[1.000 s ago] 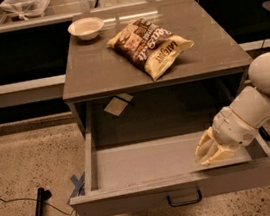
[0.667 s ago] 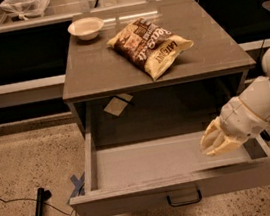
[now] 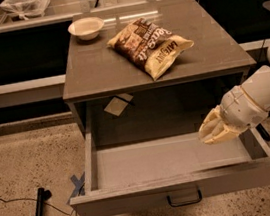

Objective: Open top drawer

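The top drawer [image 3: 138, 199] stands pulled well out from under the front edge of the tabletop [image 3: 93, 65], its travel axis square to that edge. The hand [image 3: 218, 129] hangs over the right rear of the tray, just inside the right wall and below the tabletop's front right corner; it is slightly apart, though whether it is moving further apart or together cannot be told. The black bar handle [image 3: 184, 199] lies forward of, left of and lower than the hand, on the front panel's outer face, with its long axis parallel to the front edge.
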